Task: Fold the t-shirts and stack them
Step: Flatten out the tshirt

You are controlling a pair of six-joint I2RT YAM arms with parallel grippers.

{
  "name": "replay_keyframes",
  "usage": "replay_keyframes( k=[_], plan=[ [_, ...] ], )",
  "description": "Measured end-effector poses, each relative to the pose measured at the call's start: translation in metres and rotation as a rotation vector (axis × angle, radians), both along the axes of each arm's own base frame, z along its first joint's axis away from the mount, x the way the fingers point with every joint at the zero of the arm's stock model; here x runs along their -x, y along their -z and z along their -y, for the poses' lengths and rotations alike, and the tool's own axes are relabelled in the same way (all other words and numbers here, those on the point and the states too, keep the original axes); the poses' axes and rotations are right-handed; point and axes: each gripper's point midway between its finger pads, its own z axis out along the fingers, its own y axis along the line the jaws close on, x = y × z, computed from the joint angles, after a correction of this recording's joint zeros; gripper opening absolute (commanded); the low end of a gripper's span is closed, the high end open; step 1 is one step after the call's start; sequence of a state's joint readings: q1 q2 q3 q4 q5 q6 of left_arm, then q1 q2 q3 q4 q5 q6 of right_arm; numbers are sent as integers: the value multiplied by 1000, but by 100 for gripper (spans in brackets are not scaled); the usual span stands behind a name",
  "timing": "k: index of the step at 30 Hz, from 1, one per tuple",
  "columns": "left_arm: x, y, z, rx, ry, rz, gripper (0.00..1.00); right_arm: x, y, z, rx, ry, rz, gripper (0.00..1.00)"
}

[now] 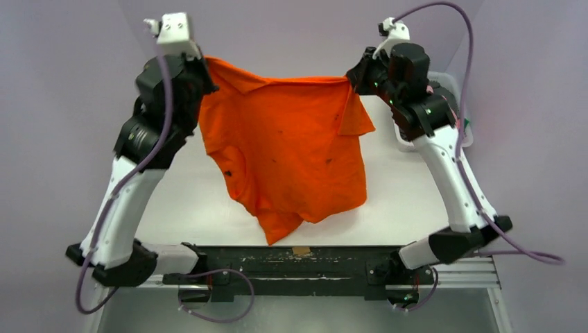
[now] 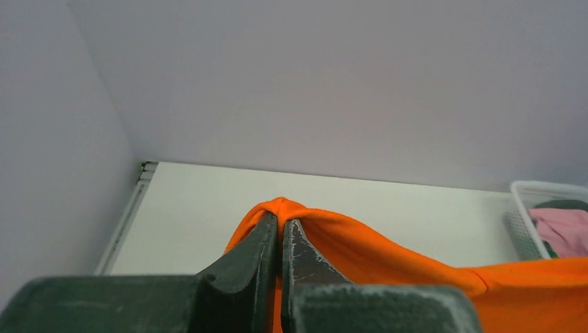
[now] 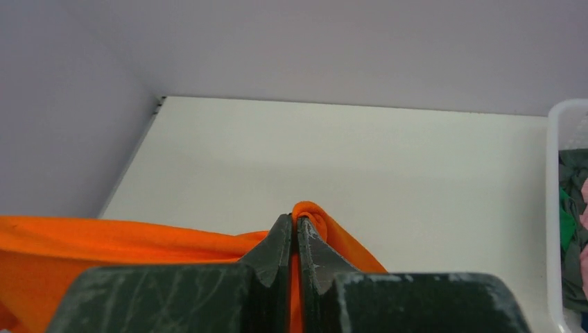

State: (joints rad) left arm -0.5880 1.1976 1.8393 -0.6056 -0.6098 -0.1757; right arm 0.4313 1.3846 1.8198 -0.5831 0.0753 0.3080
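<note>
While your left gripper (image 2: 281,222) and right gripper (image 3: 295,222) are each pinching tight on an upper corner, the orange shirt (image 1: 284,152) is hanging stretched between them, wrinkled, showing dark specks.

At two o'clock in the top view the right arm (image 1: 444,159) hides most of the white mesh basket (image 1: 451,83), which both wrist views cut off at three o'clock, its clothes (image 2: 561,225) perhaps t-shirts.

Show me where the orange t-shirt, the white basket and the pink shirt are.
orange t-shirt (image 1: 291,139): top view, middle of the hanging cloth.
white basket (image 2: 519,234): left wrist view, its mesh side wall.
pink shirt (image 2: 561,229): left wrist view, its top fold in the basket.
</note>
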Motion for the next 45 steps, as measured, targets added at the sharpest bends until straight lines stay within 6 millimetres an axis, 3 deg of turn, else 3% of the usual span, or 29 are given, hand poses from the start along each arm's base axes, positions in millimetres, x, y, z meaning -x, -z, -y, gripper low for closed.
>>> replay_keyframes(
  k=[4, 6, 8, 11, 14, 16, 18, 20, 22, 24, 26, 29, 30, 32, 34, 36, 37, 39, 40, 45],
  plan=[
    [-78, 13, 8, -80, -56, -113, 0, -68, 38, 9, 43, 46, -114, 0],
    [-108, 5, 12, -96, -61, -116, 0, -92, 39, 11, 55, 48, -117, 0],
    [-123, -5, 13, -110, -59, -94, 0, -103, 26, 11, 64, 39, -93, 0],
    [-114, -19, 8, -132, -43, -58, 0, -95, -9, 11, 67, 19, -11, 0],
    [-83, -29, -1, -135, -16, -21, 0, -67, -35, 18, 77, 10, 48, 0],
    [-54, -28, -8, -132, 14, -3, 0, -44, -37, 24, 89, 5, 51, 0],
    [-30, -18, -13, -124, 47, 9, 0, -23, -25, 30, 104, -4, 26, 0],
    [-10, 18, -13, -108, 87, -22, 0, -5, 3, 33, 126, -9, -33, 0],
    [3, 67, -12, -80, 113, -80, 0, 9, 48, 32, 161, -19, -125, 0],
    [11, 137, -9, -52, 125, -194, 0, 22, 109, 28, 221, -32, -258, 3],
    [17, 215, -5, -26, 110, -356, 4, 36, 184, 21, 300, -53, -425, 10],
    [38, 321, -3, -25, 53, -610, 11, 62, 279, 15, 398, -88, -663, 24],
    [51, 351, -4, -35, 35, -693, 12, 72, 308, 16, 424, -92, -741, 30],
    [74, 386, -8, -44, -4, -810, 15, 91, 351, 21, 465, -86, -873, 42],
    [89, 400, -7, -28, -31, -867, 24, 104, 371, 26, 475, -69, -944, 64],
    [97, 405, -4, -4, -44, -892, 51, 111, 377, 28, 460, -56, -975, 90],
    [100, 406, -4, -2, -47, -902, 62, 112, 376, 27, 447, -53, -972, 96],
    [108, 409, -4, 14, -67, -924, 92, 111, 369, 25, 418, -48, -951, 98],
    [112, 409, -6, 20, -75, -933, 99, 111, 363, 24, 398, -42, -932, 99],
    [117, 386, -7, 72, -61, -887, 100, 109, 321, 31, 290, 42, -792, 99]
  ],
)
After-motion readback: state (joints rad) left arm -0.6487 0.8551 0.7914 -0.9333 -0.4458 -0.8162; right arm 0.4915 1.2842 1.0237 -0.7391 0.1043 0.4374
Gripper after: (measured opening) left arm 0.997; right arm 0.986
